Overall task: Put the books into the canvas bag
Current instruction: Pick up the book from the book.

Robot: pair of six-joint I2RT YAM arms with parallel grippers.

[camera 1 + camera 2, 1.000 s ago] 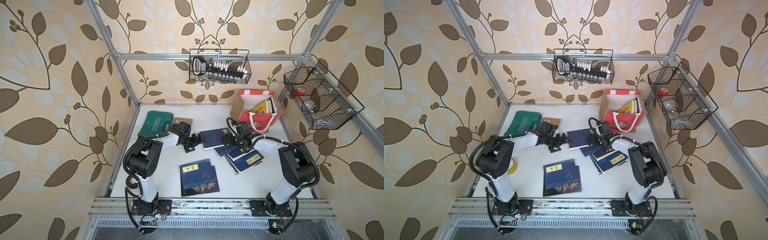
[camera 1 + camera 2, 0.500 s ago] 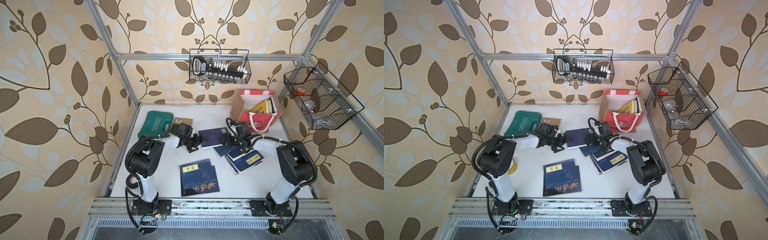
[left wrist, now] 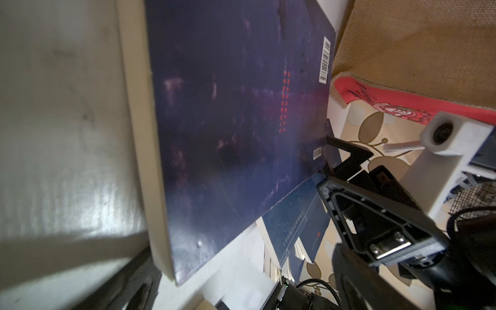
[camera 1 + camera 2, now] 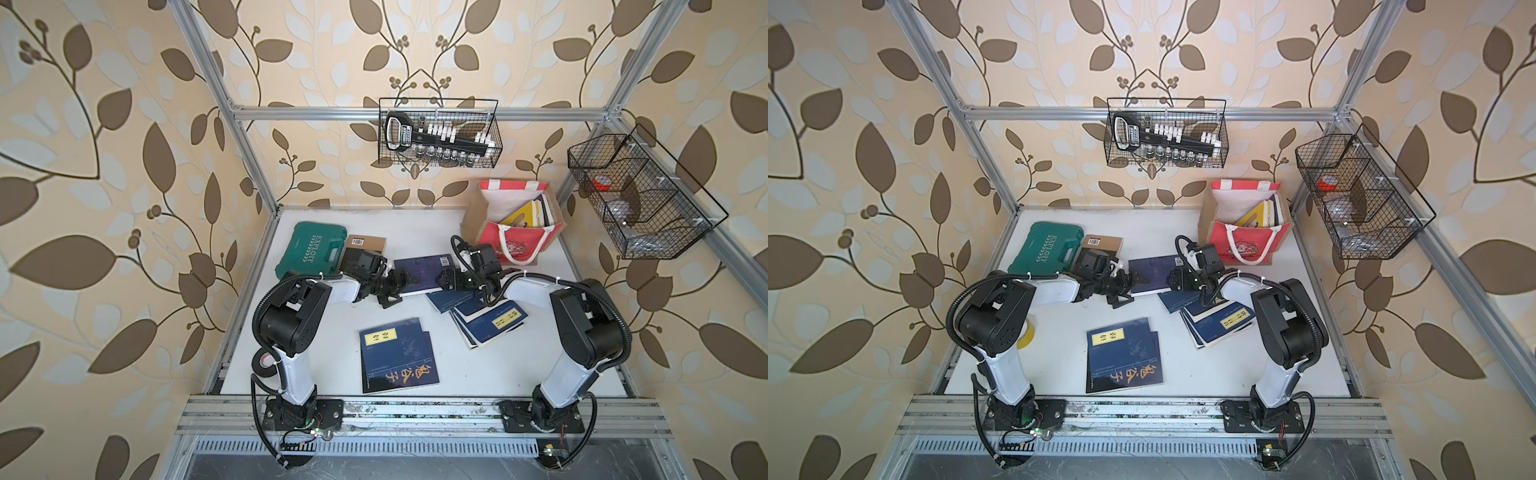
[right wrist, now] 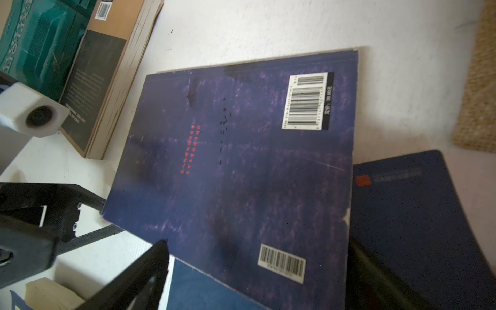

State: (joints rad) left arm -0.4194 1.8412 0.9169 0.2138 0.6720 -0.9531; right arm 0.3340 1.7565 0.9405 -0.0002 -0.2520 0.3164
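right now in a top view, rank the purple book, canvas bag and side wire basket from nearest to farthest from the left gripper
From the left gripper:
1. purple book: right at its open jaws, mid-table.
2. canvas bag: back right corner of the table.
3. side wire basket: on the right wall, beyond the bag.

green tool case (image 4: 313,249), far left: "EXPLOIT" in pale capitals on the lid | near navy book (image 4: 399,374): large yellow characters 鬼谷子; small yellow title label above them illegible | purple-blue book (image 5: 241,174), centre: two barcode stickers, digits blurred; red character column unreadable | brown book (image 5: 107,80): barcode, digits unreadable
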